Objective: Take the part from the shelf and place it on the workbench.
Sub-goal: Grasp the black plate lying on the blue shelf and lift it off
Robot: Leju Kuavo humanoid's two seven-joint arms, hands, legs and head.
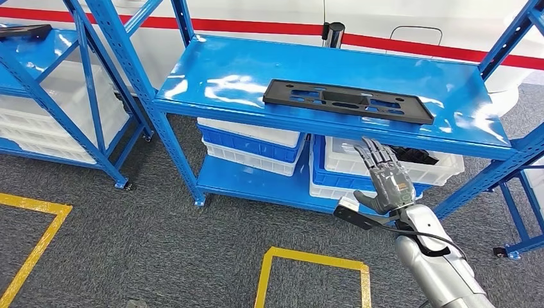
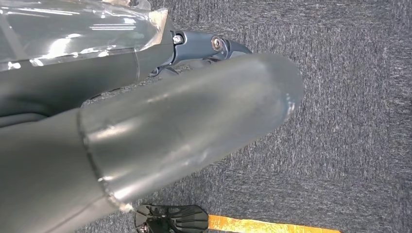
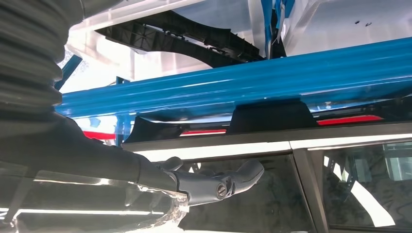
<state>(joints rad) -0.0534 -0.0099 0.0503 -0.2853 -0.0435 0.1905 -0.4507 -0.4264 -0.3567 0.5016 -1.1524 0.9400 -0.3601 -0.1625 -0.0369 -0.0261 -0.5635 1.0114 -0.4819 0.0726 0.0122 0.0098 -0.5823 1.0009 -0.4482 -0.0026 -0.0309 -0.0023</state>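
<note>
A long flat black part (image 1: 346,100) with several cut-outs lies on the top level of the blue shelf (image 1: 224,77), near its front edge. My right hand (image 1: 385,174) is raised in front of and below that edge, fingers spread upward, holding nothing, a short way from the part. In the right wrist view the shelf's blue front rail (image 3: 243,87) runs across close ahead of the fingers (image 3: 218,182), with the part's dark edge (image 3: 272,116) beside it. My left hand (image 2: 145,126) hangs over grey carpet; how its fingers lie is hidden.
White and blue crates (image 1: 253,144) fill the lower level, one holding black parts (image 1: 410,154). A second blue rack (image 1: 45,96) with another black part (image 1: 22,30) stands at the left. Yellow tape (image 1: 314,269) marks the carpet. A white vehicle is behind, with a red barrier belt in front of it.
</note>
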